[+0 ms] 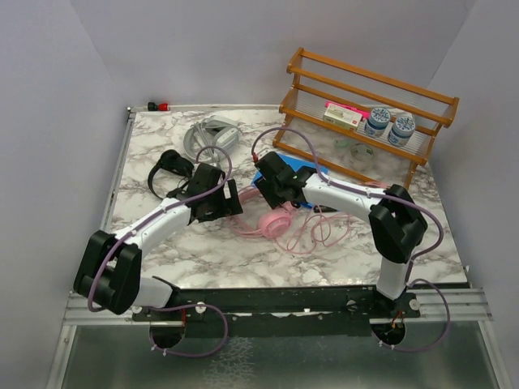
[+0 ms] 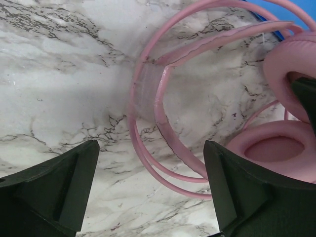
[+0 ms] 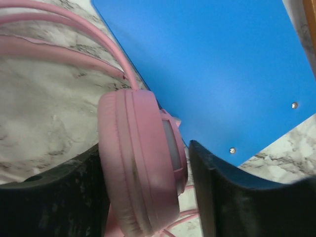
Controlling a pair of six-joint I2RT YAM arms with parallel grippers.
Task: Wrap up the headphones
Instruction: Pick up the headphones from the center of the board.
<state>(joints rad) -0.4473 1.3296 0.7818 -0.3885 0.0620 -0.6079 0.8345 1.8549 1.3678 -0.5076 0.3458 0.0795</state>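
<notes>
The pink headphones (image 1: 277, 223) lie at the table's middle, their pink cable (image 1: 318, 232) looped loosely to the right. My left gripper (image 1: 224, 203) is open just left of them; in the left wrist view (image 2: 152, 145) the pink headband (image 2: 148, 89) runs between its fingers and an ear cup (image 2: 276, 148) lies by the right finger. My right gripper (image 1: 272, 194) is open and straddles one pink ear cup (image 3: 140, 163); the left finger touches the cushion, the right finger stands a hair off the shell. The black headphones (image 1: 169, 170) and the grey-white headphones (image 1: 209, 136) lie at the back left.
A blue flat board (image 1: 302, 173) lies under the right gripper and also shows in the right wrist view (image 3: 212, 64). A wooden rack (image 1: 365, 109) with two jars and a box stands at the back right. A red-tipped item (image 1: 158, 106) sits at the far left corner.
</notes>
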